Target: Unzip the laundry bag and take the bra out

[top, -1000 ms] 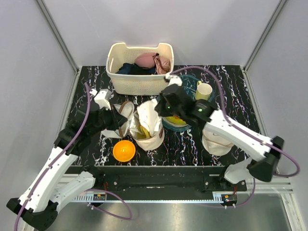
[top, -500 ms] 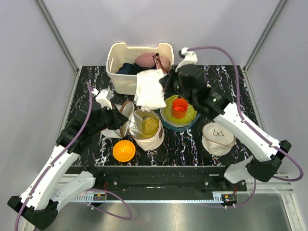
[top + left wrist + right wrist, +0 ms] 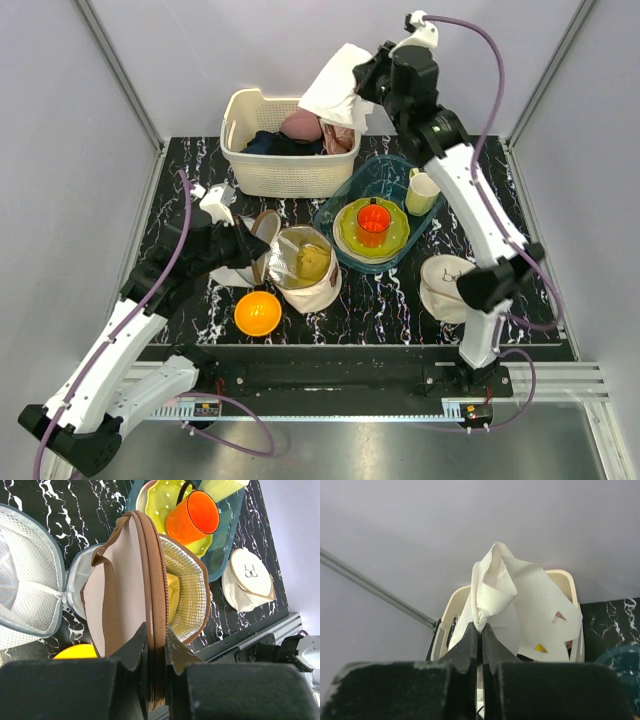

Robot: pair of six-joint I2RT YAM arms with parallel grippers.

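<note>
The cream-beige laundry bag stands open at the table's front middle, showing its quilted lining and something yellow inside. My left gripper is shut on the bag's brown zipper band and holds the flipped-up lid; in the left wrist view the gripper pinches the band edge-on. My right gripper is raised high at the back and is shut on a white bra, which hangs above the basket. The right wrist view shows the gripper clamping a bunched fold of the bra.
A cream basket with clothes stands at the back. A blue tray holds green plates and an orange cup. Also here: a pale green cup, a white round bag printed with a bra, an orange bowl and a white mesh dome.
My right gripper has pulled the white bra out of the bag and carried it up and back, to high above the basket. The left gripper has kept hold of the lid.
</note>
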